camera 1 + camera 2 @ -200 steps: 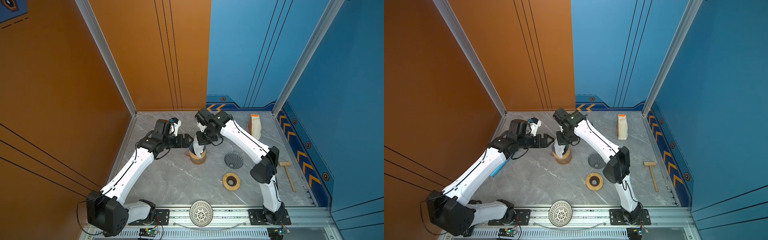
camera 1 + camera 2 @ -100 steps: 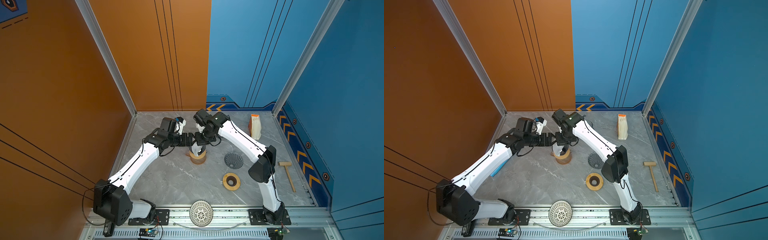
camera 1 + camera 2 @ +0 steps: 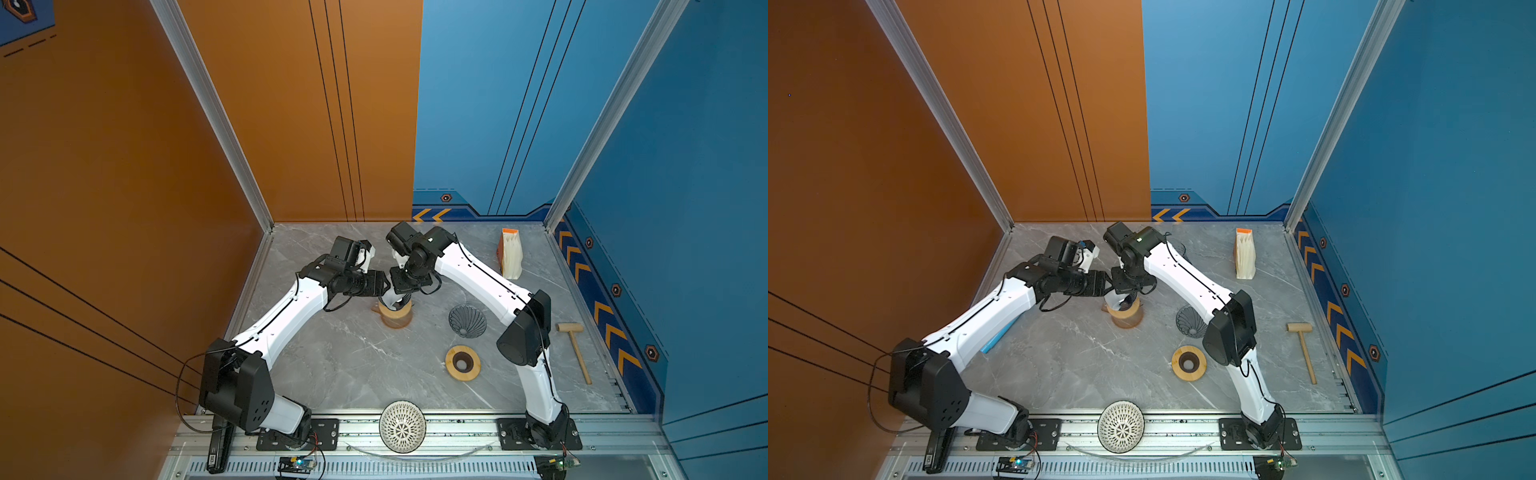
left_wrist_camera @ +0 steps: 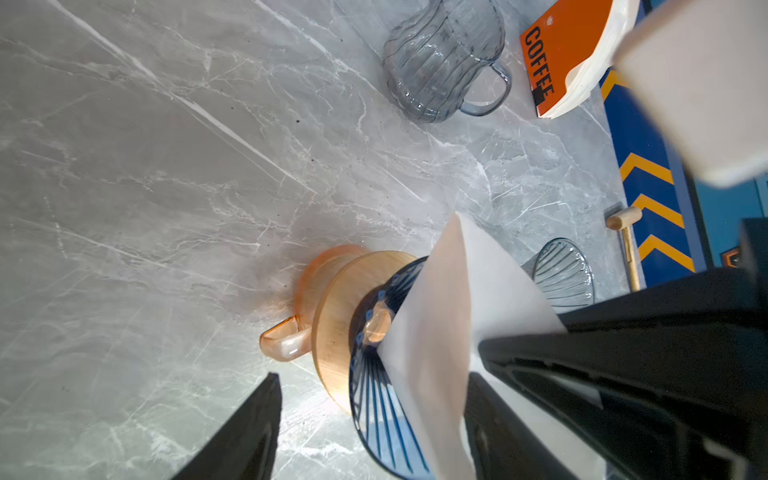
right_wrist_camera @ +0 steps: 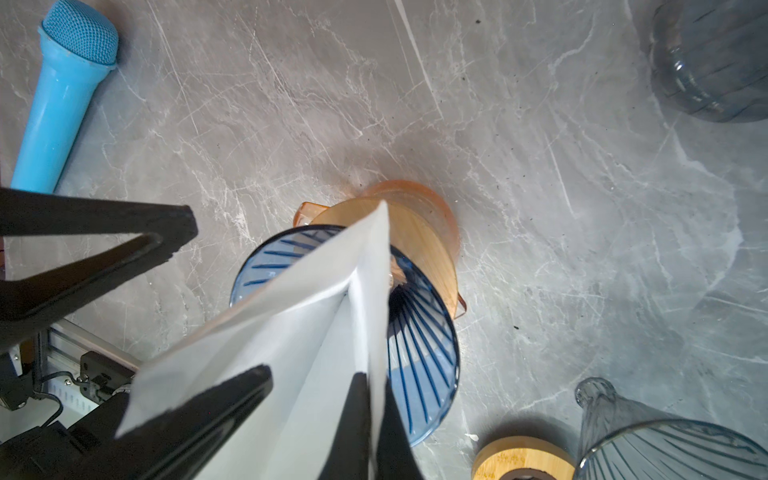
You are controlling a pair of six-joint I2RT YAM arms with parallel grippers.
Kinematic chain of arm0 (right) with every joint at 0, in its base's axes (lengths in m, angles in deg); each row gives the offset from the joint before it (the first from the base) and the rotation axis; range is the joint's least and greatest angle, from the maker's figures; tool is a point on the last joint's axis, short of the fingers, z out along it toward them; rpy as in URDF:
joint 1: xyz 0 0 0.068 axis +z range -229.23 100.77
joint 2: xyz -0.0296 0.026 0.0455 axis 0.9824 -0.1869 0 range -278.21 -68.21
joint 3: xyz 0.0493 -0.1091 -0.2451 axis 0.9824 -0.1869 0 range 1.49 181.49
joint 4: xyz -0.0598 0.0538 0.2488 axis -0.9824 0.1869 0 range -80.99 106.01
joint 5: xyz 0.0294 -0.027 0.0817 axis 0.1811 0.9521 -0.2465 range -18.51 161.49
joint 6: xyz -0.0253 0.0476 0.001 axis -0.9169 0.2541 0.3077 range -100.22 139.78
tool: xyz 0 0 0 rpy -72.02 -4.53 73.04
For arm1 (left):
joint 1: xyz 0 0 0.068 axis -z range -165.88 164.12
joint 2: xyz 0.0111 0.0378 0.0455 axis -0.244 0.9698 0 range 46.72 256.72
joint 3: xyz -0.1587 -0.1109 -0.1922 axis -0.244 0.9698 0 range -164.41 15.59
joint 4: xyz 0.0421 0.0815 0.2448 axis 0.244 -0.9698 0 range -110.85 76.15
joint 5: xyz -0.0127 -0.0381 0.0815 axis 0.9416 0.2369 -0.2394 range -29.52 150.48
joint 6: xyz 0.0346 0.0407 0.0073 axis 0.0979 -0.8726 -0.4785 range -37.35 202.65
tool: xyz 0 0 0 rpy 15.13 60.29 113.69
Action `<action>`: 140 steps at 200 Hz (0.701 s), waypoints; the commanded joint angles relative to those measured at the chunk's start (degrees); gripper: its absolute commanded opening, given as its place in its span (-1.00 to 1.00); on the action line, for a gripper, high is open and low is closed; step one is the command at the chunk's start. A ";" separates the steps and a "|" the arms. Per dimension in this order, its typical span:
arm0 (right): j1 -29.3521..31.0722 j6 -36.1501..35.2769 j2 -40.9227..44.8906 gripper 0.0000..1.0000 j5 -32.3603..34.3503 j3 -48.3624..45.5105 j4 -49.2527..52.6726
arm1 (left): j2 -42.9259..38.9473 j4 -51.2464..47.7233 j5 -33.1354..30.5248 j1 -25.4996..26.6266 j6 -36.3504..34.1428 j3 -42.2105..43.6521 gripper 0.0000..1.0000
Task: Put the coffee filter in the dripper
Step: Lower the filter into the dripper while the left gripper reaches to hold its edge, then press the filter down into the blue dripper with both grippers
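Right gripper clamps the white coffee filter at the blue dripper mouth; left gripper open alongside; any contact hidden behind the filter.

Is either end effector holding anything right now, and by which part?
The right end effector pinches the filter by its wide upper end, above the dripper. The left end effector is open, holding nothing.

light: bright and even from overhead in both top views, wall colours flat
shadows: soft smudge on the grey marble tabletop round the amber glass cup
glare: white paper filter nearly blown out
blur: black fingers and a white blob, too close to focus
edges: wrist views stretched, wide-angle
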 commanded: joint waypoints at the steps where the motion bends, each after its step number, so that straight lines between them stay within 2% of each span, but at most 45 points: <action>1: 0.95 -0.11 4.22 -0.77 3.05 -1.00 0.29 | 0.41 -3.01 -2.09 0.35 -1.74 -1.61 0.38; 24: 1.16 -0.26 4.64 -0.67 5.06 -1.19 0.76 | 0.41 -3.29 -2.20 0.35 -2.05 -1.69 0.36; 89: 1.26 -1.16 4.49 -0.57 9.43 -1.32 3.19 | 0.69 -4.32 -1.95 0.00 -3.34 -1.96 0.34; 140: 1.30 -1.68 4.31 -0.36 11.47 -2.14 3.70 | 1.19 -4.34 -1.42 0.00 -3.20 -1.73 0.31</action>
